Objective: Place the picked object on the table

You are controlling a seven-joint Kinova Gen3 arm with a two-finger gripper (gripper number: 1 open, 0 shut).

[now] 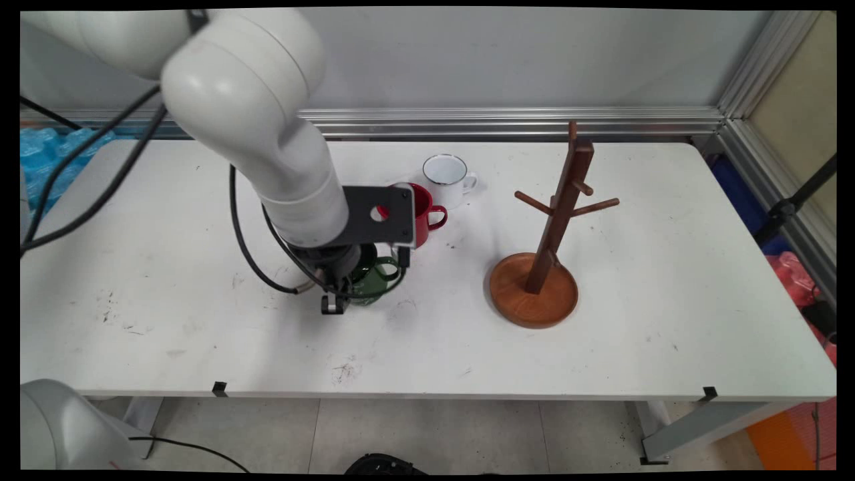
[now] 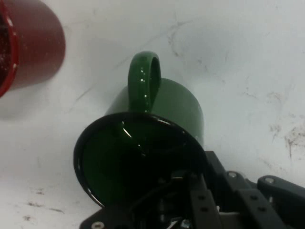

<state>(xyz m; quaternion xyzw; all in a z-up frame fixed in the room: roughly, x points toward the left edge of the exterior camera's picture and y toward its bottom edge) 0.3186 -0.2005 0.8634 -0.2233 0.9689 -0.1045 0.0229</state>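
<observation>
A green mug [image 2: 167, 102] with a black rim is held just above the white table [image 1: 601, 347]; in the hand view its handle points up and away. My gripper [image 2: 200, 174] straddles the rim on the side opposite the handle, one finger inside the mug and the other against the outer wall, shut on it. In the main view the gripper [image 1: 344, 294] reaches down at the table's middle left, and the wrist hides most of the green mug [image 1: 377, 280]. A red mug [image 1: 426, 215] stands just behind it, also showing as the red mug [image 2: 28, 45] in the hand view's top left corner.
A white mug [image 1: 449, 177] with a dark rim stands behind the red one. To the right stands a wooden mug tree [image 1: 558, 214] with bare pegs on a round base [image 1: 534, 294]. Black cables [image 1: 254, 260] hang from the arm.
</observation>
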